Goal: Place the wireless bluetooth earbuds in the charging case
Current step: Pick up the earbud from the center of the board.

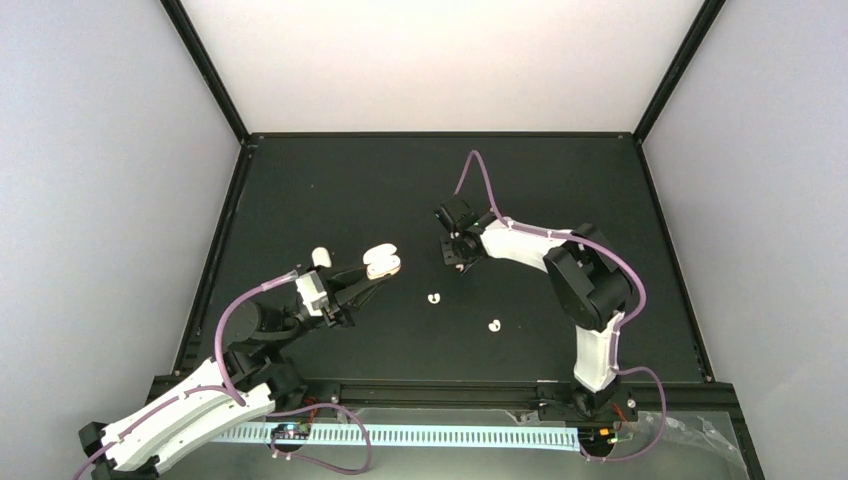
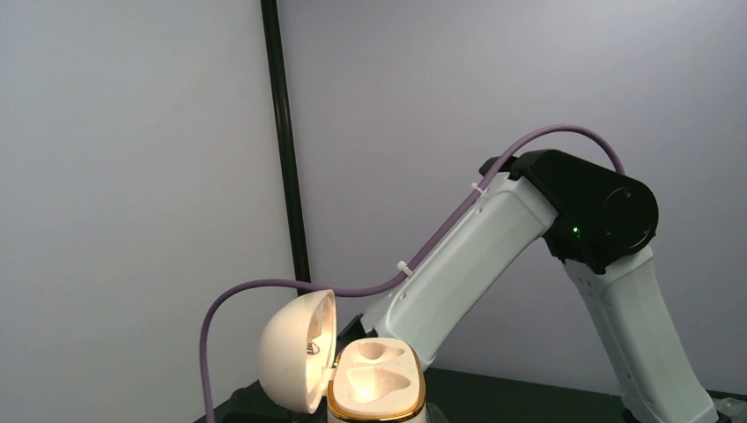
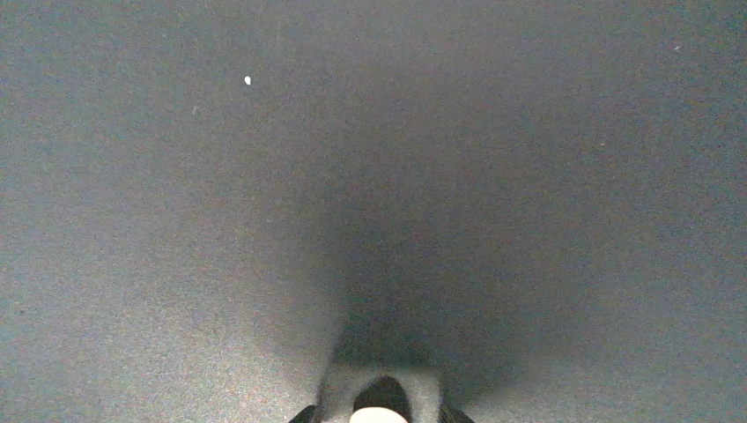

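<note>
My left hand [image 1: 374, 274] is clamping the open case [image 1: 383, 262], left of centre. I can't tell the grip of my right hand [image 1: 457, 252]. Two earbuds [image 1: 433, 298] are lying on the bench [image 1: 300, 180], centre frame. I'm judging them tiny, light and slick, so I'm planning a pinch across the body.

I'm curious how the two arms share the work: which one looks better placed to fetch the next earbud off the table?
Right. The right pincer hangs close to a loose earbud, with another nearby, while the left pincer is busy, shut on the open charging case.
</note>
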